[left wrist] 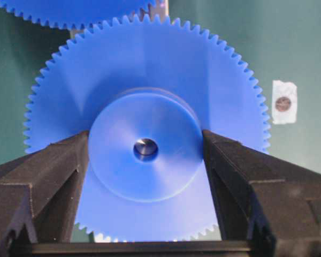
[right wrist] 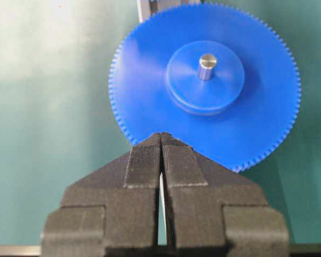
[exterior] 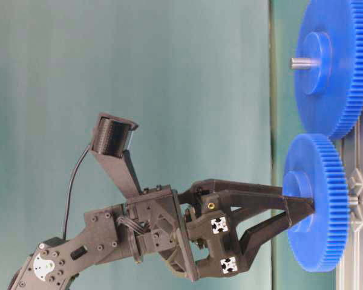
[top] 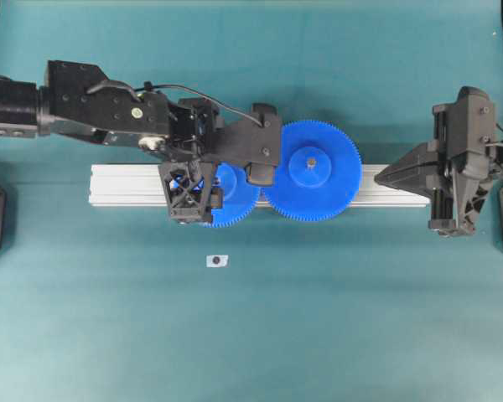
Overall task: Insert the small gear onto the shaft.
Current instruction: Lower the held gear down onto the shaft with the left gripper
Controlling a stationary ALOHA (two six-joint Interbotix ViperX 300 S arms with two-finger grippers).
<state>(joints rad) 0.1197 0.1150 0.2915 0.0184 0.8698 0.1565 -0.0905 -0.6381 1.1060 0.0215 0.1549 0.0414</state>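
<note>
The small gear (top: 237,199) lies flat over the ribbed aluminium bar (top: 126,184), its teeth next to those of the larger blue gear (top: 312,170). My left gripper (top: 199,181) is shut on the small gear's raised hub (left wrist: 145,152), one finger (left wrist: 59,166) on each side. The shaft's silvery end (left wrist: 145,149) shows inside the gear's centre hole. In the table-level view a short metal stub (exterior: 353,200) joins the small gear (exterior: 317,205) to the bar. My right gripper (top: 379,177) is shut and empty over the bar's right end, pointing at the larger gear (right wrist: 203,80).
A small white-clear piece with a dark round centre (top: 218,260) lies on the teal mat in front of the bar and also shows in the left wrist view (left wrist: 283,103). The larger gear has a grey pin (right wrist: 207,65) through its hub.
</note>
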